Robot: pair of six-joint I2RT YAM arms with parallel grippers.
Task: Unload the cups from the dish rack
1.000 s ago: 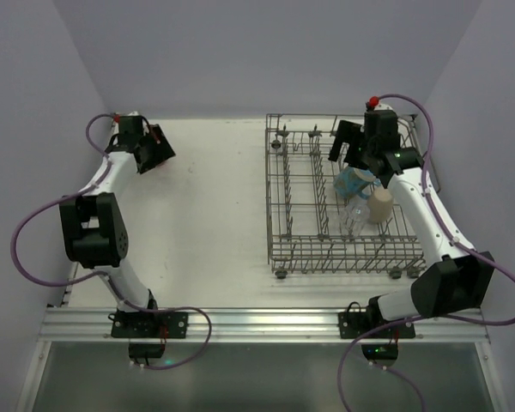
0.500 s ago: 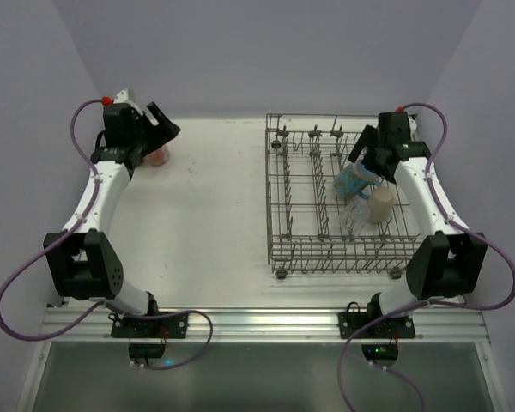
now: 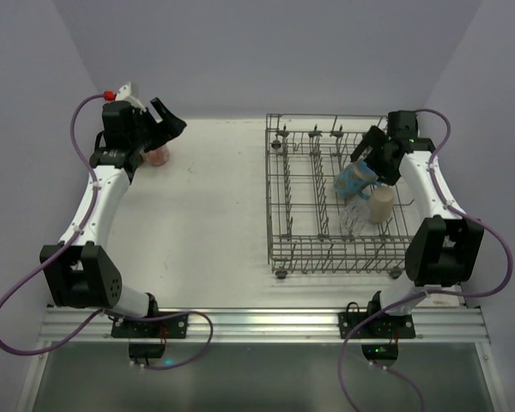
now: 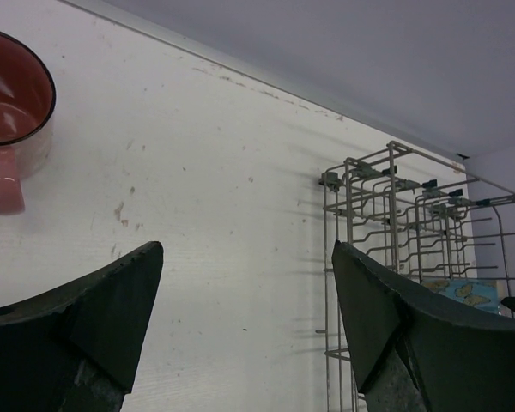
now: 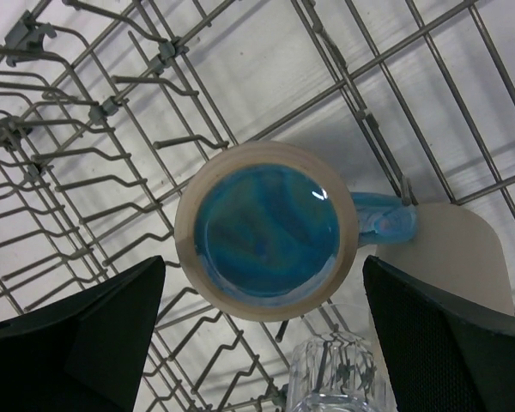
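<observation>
The grey wire dish rack point(image 3: 300, 245) stands at the right. Inside it lie the blue patterned mug point(image 3: 354, 179), the clear glass tumbler point(image 3: 358, 215) and the plain beige cup point(image 3: 380, 205). My right gripper point(image 3: 369, 160) is open just above the blue mug point(image 5: 266, 230), whose blue base faces the wrist camera between the fingers; the tumbler point(image 5: 339, 378) and beige cup point(image 5: 463, 257) show beside it. The pink mug point(image 3: 159, 155) stands upright on the table at the far left, also in the left wrist view point(image 4: 13, 107). My left gripper point(image 3: 170, 122) is open and empty beside it.
The rack's upright tines point(image 5: 146, 137) surround the blue mug. The white table point(image 3: 215, 215) runs between the arms, with walls at the back and sides. The rack's near corner shows in the left wrist view point(image 4: 386, 223).
My left gripper has risen at the far left corner and the pink mug now stands there on the table. My right gripper has shifted slightly right over the blue mug.
</observation>
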